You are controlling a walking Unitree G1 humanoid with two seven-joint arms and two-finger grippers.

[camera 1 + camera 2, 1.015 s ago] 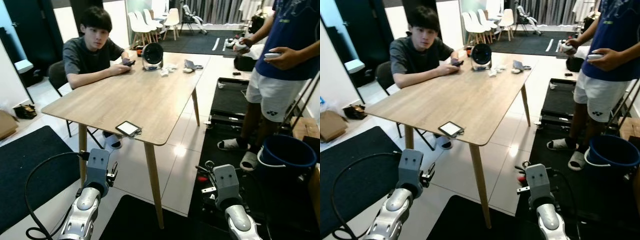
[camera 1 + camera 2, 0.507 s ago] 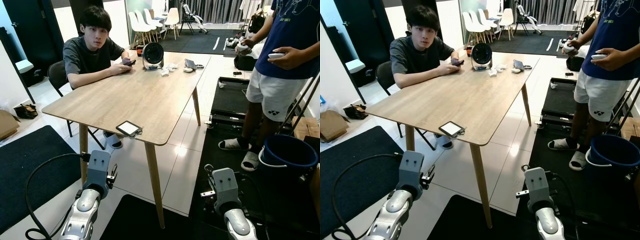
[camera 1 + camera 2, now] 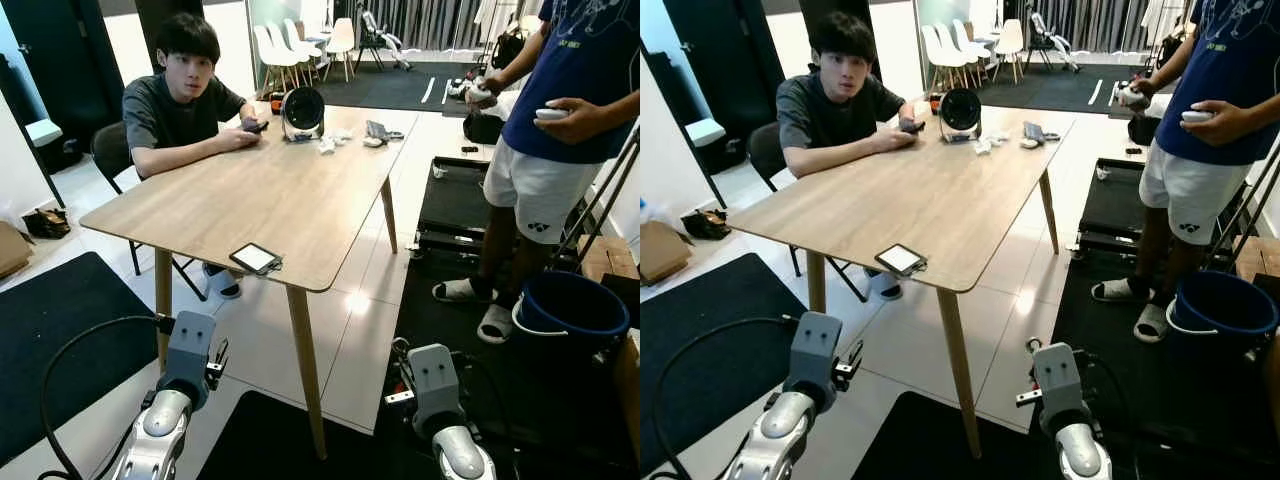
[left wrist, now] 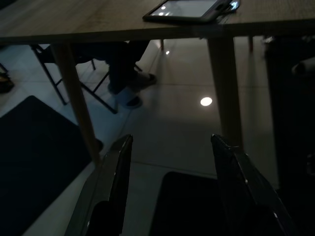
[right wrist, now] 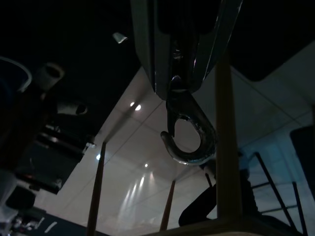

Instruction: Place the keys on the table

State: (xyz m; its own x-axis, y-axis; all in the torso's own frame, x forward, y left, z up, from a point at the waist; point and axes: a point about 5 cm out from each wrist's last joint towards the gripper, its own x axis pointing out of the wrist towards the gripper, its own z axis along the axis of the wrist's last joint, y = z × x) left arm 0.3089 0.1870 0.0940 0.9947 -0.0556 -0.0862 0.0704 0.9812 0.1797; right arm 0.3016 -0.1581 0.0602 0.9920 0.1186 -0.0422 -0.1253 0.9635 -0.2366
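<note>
Right gripper (image 5: pixel 184 73) clamped narrow on the keys (image 5: pixel 189 130): a metal clasp and ring pinched between the two black fingers (image 5: pixel 147 44) and hanging just past their tips, as seen from the right wrist. From the head views, held low beside the near right table leg (image 3: pixel 303 370), under tabletop height, above the black mat (image 3: pixel 270 440); keys partly visible there at the left edge of the grey gripper head, well apart from the tabletop.

Left gripper (image 4: pixel 170 147) spread wide with nothing between its fingers (image 4: pixel 115 172), pointed beneath the wooden table (image 3: pixel 250 195), low at the near left leg (image 3: pixel 163 300).

On the table's near edge, lay a phone (image 3: pixel 254 258) in a dark case, screen up, also seen from below in the left wrist view at the edge. At the far end stood a small black fan (image 3: pixel 303 112), with a few small light and grey items (image 3: pixel 372 132) beside it, too small to make out.

Blue bucket (image 3: pixel 573 312) stood on the dark mat to the right; inside not visible.

Seated at the far left of the table, a person (image 3: pixel 175 105) in a dark shirt, forearms on the wood. Standing at the right, a second person (image 3: pixel 560 150) in a blue top and white shorts, something held in each hand. White chairs (image 3: pixel 285 45) lined up in the background.
</note>
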